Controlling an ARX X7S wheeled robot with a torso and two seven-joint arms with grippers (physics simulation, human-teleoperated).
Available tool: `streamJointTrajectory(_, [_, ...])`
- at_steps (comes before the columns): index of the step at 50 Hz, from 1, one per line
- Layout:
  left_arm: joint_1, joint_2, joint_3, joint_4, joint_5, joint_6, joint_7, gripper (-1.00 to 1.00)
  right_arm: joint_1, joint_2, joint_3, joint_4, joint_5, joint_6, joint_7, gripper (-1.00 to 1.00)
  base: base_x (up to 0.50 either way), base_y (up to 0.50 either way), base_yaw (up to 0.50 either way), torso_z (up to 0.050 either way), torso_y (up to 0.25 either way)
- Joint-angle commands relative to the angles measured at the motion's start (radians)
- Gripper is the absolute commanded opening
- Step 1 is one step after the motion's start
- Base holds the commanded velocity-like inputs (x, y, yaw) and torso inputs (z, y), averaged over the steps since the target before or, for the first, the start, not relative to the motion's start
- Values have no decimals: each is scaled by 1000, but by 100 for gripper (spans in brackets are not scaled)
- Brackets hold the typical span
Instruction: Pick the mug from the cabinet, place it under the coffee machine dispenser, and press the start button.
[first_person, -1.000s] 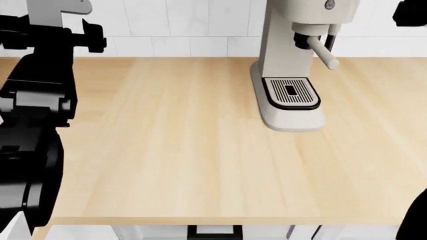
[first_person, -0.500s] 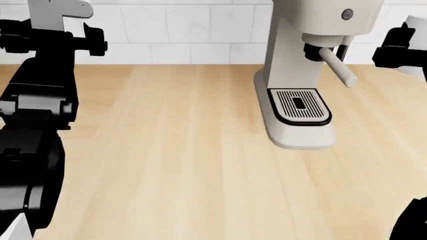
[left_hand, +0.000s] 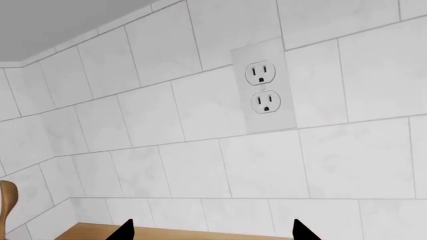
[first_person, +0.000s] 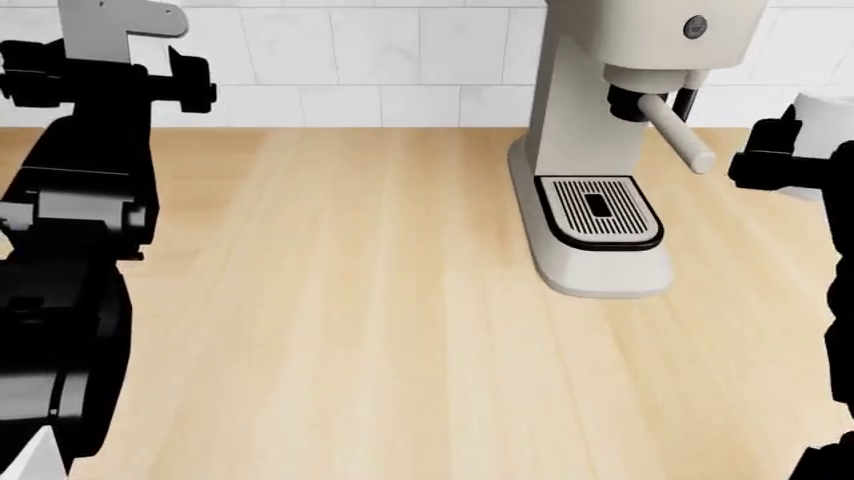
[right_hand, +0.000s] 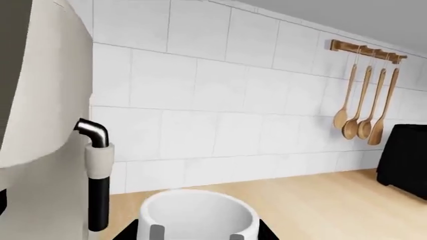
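The white mug (right_hand: 197, 214) sits between the fingers of my right gripper (right_hand: 198, 235), which is shut on it, rim facing the camera. In the head view the mug (first_person: 825, 108) hangs at the right edge, right of the cream coffee machine (first_person: 574, 90) and apart from its slanted steam wand (first_person: 675, 136). The dark dispenser (first_person: 623, 101) sits under the machine's head, over the drip grille (first_person: 599, 211). The start button (first_person: 694, 27) shows on the head's front. My left gripper (left_hand: 213, 232) is open, facing the tiled wall with nothing between its fingertips.
My left arm (first_person: 74, 200) fills the head view's left side over the wooden counter (first_person: 347, 300). A wall socket (left_hand: 263, 87) is ahead of the left gripper. Wooden spoons (right_hand: 363, 102) hang on the wall and a black appliance (right_hand: 403, 155) stands beyond the mug.
The head view has tilted, showing more of the wall and the machine's head. My right gripper has come down and slightly left with the mug, beside the machine. The left arm has stayed put.
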Motion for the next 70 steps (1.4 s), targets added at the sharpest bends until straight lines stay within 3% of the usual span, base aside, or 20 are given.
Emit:
streamJointTrajectory(1, [4, 2, -2, 0, 1, 2, -1, 100, -165, -29, 3, -90, -13, -78, -2, -100, 0, 0, 0, 0, 0])
streamJointTrajectory(21, [8, 8, -4, 0, 1, 2, 0, 100, -332, -82, 57, -73, -10, -233, 30, -100, 0, 0, 0, 0, 0])
streamJointTrajectory(39, [1, 8, -5, 0, 2, -1, 1, 100, -467, -133, 95, -234, 34, -329, 14, -100, 0, 0, 0, 0, 1])
streamJointTrajectory(46, [4, 12, -5, 0, 2, 0, -1, 100, -466, -166, 44, -217, 29, -414, 20, -100, 0, 0, 0, 2, 0])
streamJointTrajectory(70, [-3, 9, -13, 0, -1, -4, 4, 100, -480, -190, -12, -145, 22, -423, 38, -100, 0, 0, 0, 0, 0])
